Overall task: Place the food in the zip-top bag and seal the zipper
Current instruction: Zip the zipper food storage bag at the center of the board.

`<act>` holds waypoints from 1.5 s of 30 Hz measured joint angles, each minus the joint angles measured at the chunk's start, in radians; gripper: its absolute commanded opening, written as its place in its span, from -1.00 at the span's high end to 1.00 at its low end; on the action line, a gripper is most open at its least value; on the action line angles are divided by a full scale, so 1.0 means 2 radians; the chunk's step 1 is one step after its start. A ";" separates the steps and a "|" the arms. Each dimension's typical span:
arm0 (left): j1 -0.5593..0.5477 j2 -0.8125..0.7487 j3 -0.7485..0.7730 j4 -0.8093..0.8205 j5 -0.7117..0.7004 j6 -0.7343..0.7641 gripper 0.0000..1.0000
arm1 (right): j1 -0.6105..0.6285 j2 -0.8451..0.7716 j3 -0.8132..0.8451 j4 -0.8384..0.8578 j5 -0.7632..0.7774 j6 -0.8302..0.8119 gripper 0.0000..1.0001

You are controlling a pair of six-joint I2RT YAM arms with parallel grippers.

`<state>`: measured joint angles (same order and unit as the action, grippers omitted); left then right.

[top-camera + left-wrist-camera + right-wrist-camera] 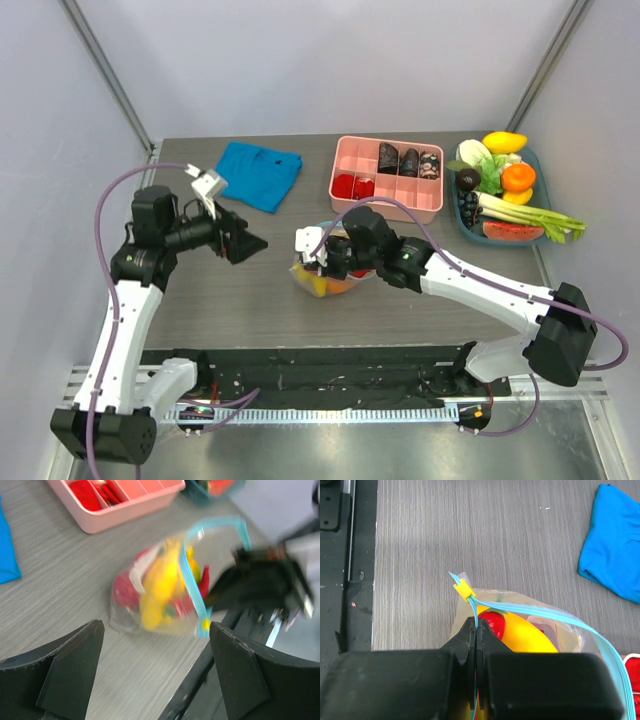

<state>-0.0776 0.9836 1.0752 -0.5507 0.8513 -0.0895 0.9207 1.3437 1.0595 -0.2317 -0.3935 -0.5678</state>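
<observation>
My left pincer (243, 240) hangs with jaws wide apart, left of the pink plastic compartment tray (400, 209). Just in front of that tray lies the crinkly clear plastic zip-top bag (318, 280), glossy yellow and red toy food (525, 635) inside. My right pincer (477, 640) is clamped on its thin teal-blue zipper strip (545, 611).
</observation>
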 measured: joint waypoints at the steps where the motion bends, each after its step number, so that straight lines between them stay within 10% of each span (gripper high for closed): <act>1: -0.001 -0.013 -0.014 -0.006 0.010 0.030 -0.76 | 0.000 0.000 0.000 0.003 0.000 0.004 0.98; 14: -0.072 -0.064 -0.166 0.043 0.043 0.203 -0.23 | 0.000 0.010 0.019 0.023 -0.001 0.054 0.98; 32: -0.140 -0.053 -0.197 0.198 -0.032 0.163 0.75 | -0.004 0.017 0.032 0.036 -0.010 0.082 0.96; 45: -0.140 -0.053 -0.186 0.186 -0.027 0.153 1.00 | -0.013 0.006 0.059 -0.004 -0.035 0.047 -0.38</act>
<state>-0.3580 0.8780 0.7025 -0.1780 0.7979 0.2169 0.8944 1.3567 1.1767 -0.2390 -0.4633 -0.4744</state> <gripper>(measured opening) 0.014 0.624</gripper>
